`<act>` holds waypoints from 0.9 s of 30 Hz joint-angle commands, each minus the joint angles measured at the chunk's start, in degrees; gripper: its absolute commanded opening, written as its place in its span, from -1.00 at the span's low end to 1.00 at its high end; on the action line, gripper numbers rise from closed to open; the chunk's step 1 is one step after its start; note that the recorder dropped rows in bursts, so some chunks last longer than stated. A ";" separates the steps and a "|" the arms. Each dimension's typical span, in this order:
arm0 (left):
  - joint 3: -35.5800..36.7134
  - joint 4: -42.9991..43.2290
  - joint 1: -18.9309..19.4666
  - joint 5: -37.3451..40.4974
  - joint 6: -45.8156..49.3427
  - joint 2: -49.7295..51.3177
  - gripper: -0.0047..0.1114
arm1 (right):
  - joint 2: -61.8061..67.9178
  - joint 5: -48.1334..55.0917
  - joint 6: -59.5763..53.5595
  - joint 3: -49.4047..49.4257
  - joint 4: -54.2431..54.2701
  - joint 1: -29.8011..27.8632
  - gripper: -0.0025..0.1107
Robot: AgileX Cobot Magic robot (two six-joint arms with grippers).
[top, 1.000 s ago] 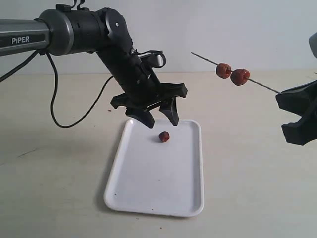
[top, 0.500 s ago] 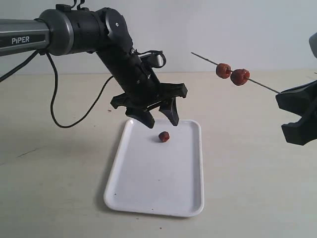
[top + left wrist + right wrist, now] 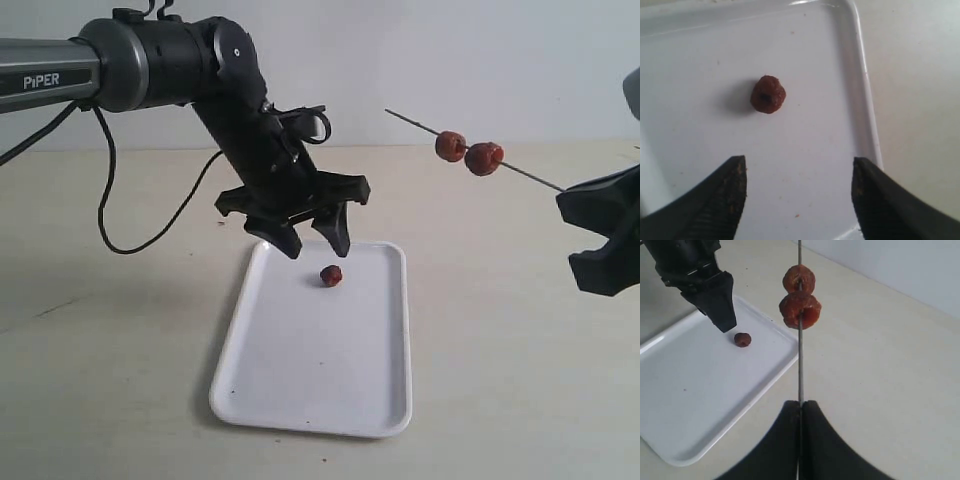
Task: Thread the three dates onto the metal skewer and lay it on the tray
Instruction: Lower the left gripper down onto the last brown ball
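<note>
Left fingers [image 3: 335, 232] slightly leftward, above loose date [image 3: 331, 275]

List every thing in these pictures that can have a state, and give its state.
Left gripper: open, empty, above the tray.
Right gripper: shut on the skewer.
Skewer: held in the air, slanted.
Two dates: threaded on the skewer.
Third date: loose on the tray.
Tray: flat on the table.

The thin grey metal skewer [image 3: 800, 360] is hidden where the black right gripper [image 3: 801, 407] pinches it; its tip farthest from that gripper runs off the right wrist view's edge.
</note>
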 commanded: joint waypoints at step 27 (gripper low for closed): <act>-18.11 5.59 -0.75 6.87 -16.30 14.78 0.12 | -0.46 -0.12 -0.23 0.31 0.03 -0.31 -0.96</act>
